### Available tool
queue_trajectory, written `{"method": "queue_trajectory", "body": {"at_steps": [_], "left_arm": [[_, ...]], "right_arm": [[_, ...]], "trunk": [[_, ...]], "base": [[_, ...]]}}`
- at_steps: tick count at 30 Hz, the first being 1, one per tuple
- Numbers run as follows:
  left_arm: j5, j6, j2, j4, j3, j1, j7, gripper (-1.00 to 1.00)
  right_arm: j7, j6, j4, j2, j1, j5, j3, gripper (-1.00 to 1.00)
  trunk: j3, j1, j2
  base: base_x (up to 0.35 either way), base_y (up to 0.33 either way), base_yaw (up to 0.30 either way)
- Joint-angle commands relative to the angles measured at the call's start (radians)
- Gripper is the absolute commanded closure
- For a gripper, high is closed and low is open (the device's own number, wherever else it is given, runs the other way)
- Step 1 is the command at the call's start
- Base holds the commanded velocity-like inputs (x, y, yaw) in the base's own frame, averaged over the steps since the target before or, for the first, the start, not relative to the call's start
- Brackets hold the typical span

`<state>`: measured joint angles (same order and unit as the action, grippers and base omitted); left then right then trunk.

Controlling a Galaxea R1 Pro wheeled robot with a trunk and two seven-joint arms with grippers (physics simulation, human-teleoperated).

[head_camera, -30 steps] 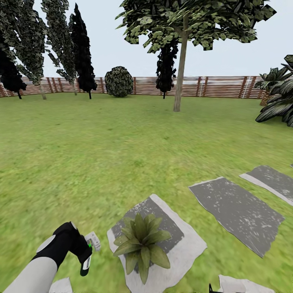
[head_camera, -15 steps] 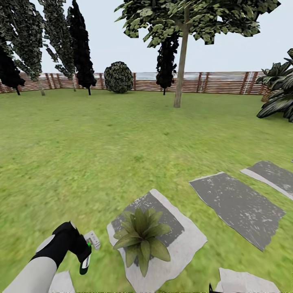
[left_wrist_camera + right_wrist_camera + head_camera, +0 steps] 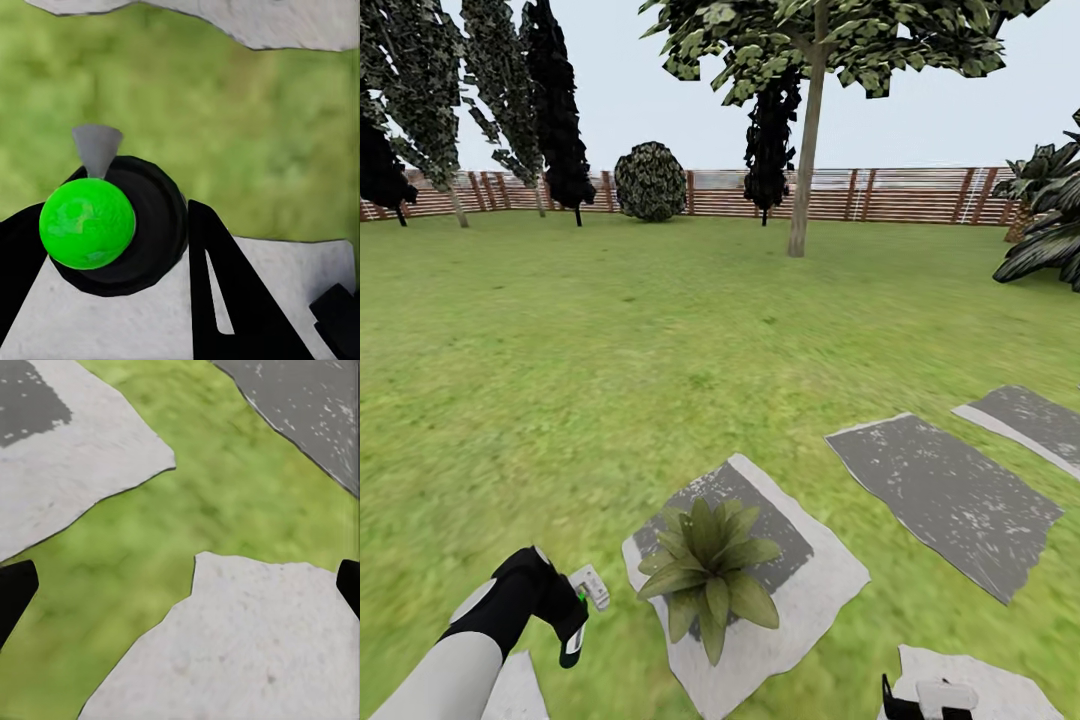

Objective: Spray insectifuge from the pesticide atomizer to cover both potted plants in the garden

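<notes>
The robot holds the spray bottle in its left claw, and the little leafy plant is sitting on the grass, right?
Not quite. The left claw does hold the spray bottle, but the head view shows the plant sitting on a grey stepping stone, not on grass.

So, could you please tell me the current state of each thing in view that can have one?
left gripper: shut on the pesticide atomizer, raised beside the plant.
pesticide atomizer: held, off the ground, white head toward the plant.
potted plant: upright on a stepping stone, untouched.
right gripper: open, empty, above stone and grass.
</notes>
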<state>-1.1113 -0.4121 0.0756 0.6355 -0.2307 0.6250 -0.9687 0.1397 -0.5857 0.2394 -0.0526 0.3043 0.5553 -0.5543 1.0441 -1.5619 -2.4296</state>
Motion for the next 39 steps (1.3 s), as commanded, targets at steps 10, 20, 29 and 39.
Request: {"method": "queue_trajectory", "body": {"at_steps": [10,20,29,39], "left_arm": [[-0.003,-0.008,0.003,0.002,-0.004,0.001,-0.003,1.00],[-0.003,-0.010,0.006,0.013,-0.034,0.001,-0.002,1.00],[-0.002,-0.010,-0.002,0.014,-0.086,0.001,-0.001,1.00],[-0.002,-0.011,-0.002,0.015,-0.088,0.001,0.001,1.00]], "right_arm": [[0.005,-0.020,0.020,-0.001,0.001,0.008,-0.006,-1.00],[0.006,-0.019,0.023,0.005,0.001,0.012,-0.004,-1.00],[0.006,-0.019,0.023,0.005,0.001,0.012,-0.004,-1.00],[0.006,-0.019,0.023,0.005,0.001,0.012,-0.004,-1.00]], "trunk": [[0.001,0.000,0.000],[0.010,-0.019,-0.035],[0.010,-0.019,-0.035],[0.010,-0.019,-0.035]], "base": [[0.000,0.000,-0.014],[-0.001,0.000,-0.172],[-0.263,-0.023,-0.002],[-0.109,-0.076,0.156]]}}
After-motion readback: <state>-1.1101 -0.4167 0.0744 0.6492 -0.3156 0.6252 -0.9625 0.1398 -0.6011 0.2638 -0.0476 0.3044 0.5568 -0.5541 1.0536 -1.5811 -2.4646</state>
